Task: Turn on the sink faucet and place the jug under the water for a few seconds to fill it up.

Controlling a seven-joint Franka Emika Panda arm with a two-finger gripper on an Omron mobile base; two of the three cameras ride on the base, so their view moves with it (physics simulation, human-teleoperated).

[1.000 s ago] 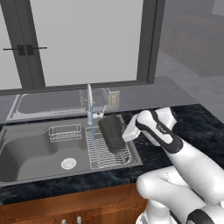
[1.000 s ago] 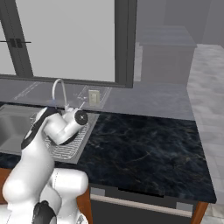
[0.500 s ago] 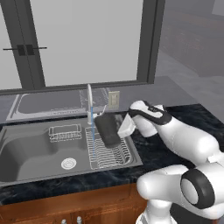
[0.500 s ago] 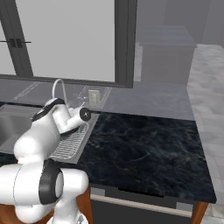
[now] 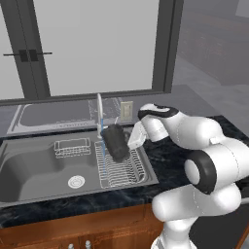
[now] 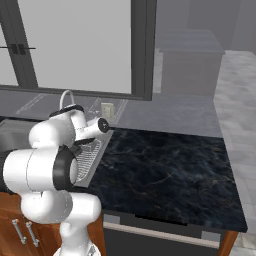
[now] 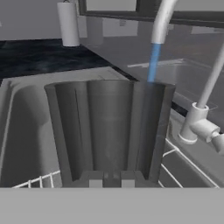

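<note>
The dark translucent jug [image 5: 115,142] hangs tilted over the right part of the sink [image 5: 29,170], and my gripper [image 5: 131,142] is shut on its right side. From the hand view the jug [image 7: 109,131] stands right in front of my gripper [image 7: 111,180]. The silver sink faucet [image 5: 99,113] rises just left of the jug. Its thin blue water [image 5: 103,153] runs down along the jug's left edge to the wire rack. Seen from the hand, the water [image 7: 153,63] drops from the faucet [image 7: 162,19] and vanishes behind the jug's far rim. Whether it lands inside, I cannot tell.
A wire rack [image 5: 120,168] lies under the jug and a small wire basket [image 5: 72,147] sits at the basin's back. The drain [image 5: 76,181] is mid-basin. A glossy grey backsplash stands behind the sink. Dark marble counter [image 6: 165,165] stretches to the right.
The jug has shifted slightly left and up, closer to the faucet and its stream. My arm's elbow has swung up and forward. The gripper stays shut.
</note>
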